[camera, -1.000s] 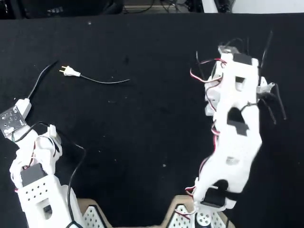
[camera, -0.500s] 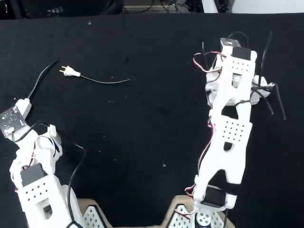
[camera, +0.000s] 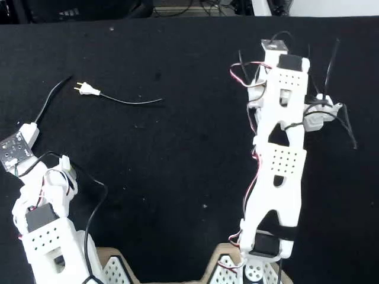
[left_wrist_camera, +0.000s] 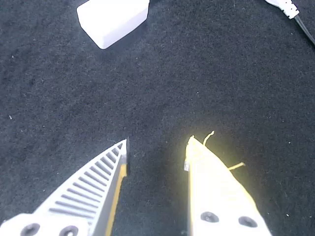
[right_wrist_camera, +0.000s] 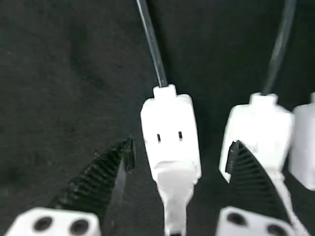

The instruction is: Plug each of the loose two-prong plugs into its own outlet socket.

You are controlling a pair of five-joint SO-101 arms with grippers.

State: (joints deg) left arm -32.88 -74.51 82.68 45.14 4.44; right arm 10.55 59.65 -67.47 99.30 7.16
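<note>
Table under black cloth, right arm stretched toward 1 o'clock with right gripper spread wide, white two-slot socket between its fingers and second socket just beside. Left gripper at 8 o'clock, also spread, hangs over bare cloth near white block; loose plug lies at 10 o'clock on its thin cord.

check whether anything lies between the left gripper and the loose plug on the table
Nothing visible does. Bare black cloth runs from the open left gripper to the loose plug; the white block lies off to one side of that line.
</note>
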